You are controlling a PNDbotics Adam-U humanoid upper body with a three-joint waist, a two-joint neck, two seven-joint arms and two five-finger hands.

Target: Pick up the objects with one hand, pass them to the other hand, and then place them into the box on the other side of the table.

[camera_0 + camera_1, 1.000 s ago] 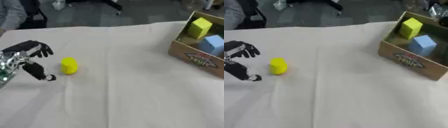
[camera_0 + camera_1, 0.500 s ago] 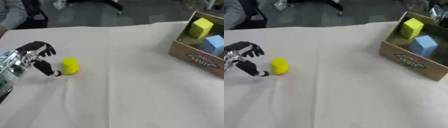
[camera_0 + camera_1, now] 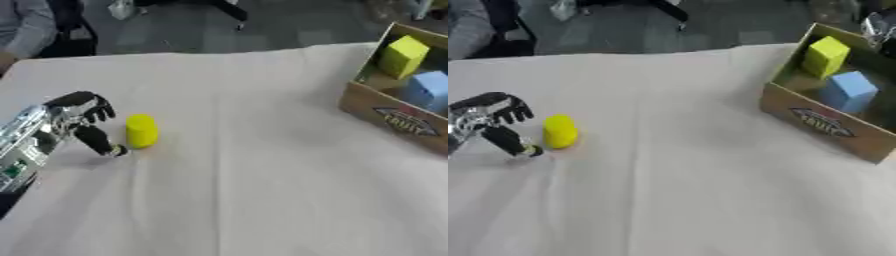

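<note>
The left hand (image 3: pixel 77 117) is coming in from the left edge, its silver forearm slanting down toward the lower left corner. It is hovering low over the table (image 3: pixel 245 190), palm turned toward the right. The fingers (image 3: pixel 98 107) are curling forward and slightly down, spread a little apart from one another, while the thumb (image 3: pixel 98 141) is stretching out below them with its tip reaching toward the tablecloth. The hand is partly open like a claw and is holding nothing.

Just to the right of that hand, a yellow cylinder (image 3: pixel 141 131) is standing upright on the cloth. It is sitting in front of the gap between fingers and thumb, very near the thumb tip; whether the two are touching cannot be told. The fingers are not reaching around it.

Well away to the right of the hand, on the far side of the table, a cardboard box (image 3: pixel 820 125) is lying open. Its front wall is carrying a printed oval label (image 3: pixel 814 121) with pale lettering, but the words are too blurred to read. Inside the box a yellow block (image 3: pixel 825 56) is leaning against the back, and a blue block (image 3: pixel 849 90) is resting just in front of it.

Only a silver part of the right hand is showing, at the top right corner, above the box.
</note>
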